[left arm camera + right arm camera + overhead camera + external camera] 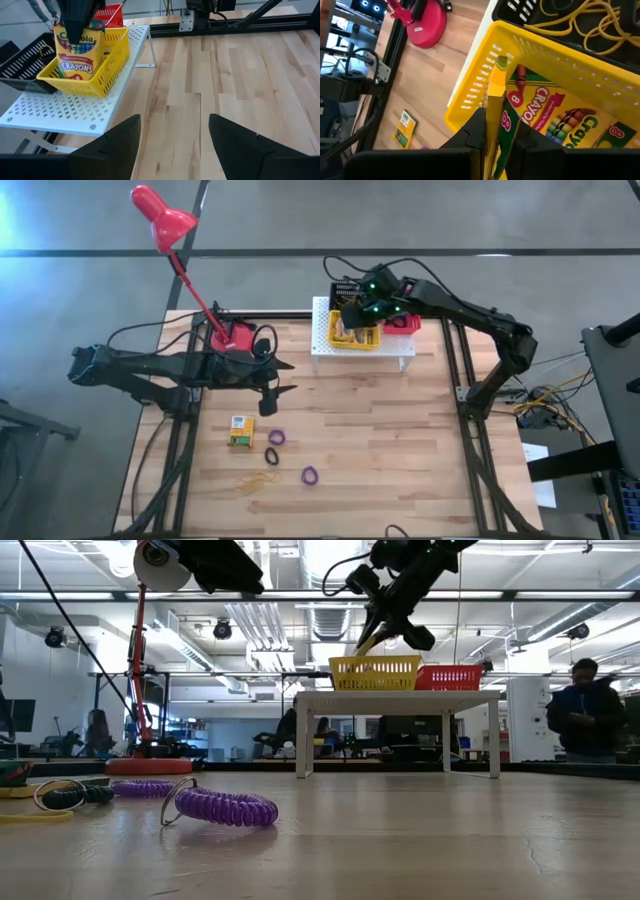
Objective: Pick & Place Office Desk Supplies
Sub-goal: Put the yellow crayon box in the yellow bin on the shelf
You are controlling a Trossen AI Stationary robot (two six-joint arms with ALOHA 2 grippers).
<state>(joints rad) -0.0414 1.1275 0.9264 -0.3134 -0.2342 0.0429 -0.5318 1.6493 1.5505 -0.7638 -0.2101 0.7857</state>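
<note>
the right gripper's (497, 132) fingers pinched a yellow-green card crayon box (496, 100) over the yellow slotted plastic tray (357, 336) at twelve o'clock; the left gripper's (283, 377) fingers stood spread, empty, at nine o'clock.

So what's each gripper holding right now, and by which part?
Right gripper pinches a crayon box by its top edge, over the yellow tray. Left gripper holds nothing.

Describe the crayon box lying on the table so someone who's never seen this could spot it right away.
Start at the red lamp base on the wooden table. Toward the table's near edge lies a small yellow-green crayon box, flat on the wood. Its neighbours are coiled rings; it is the only boxy thing.
</note>
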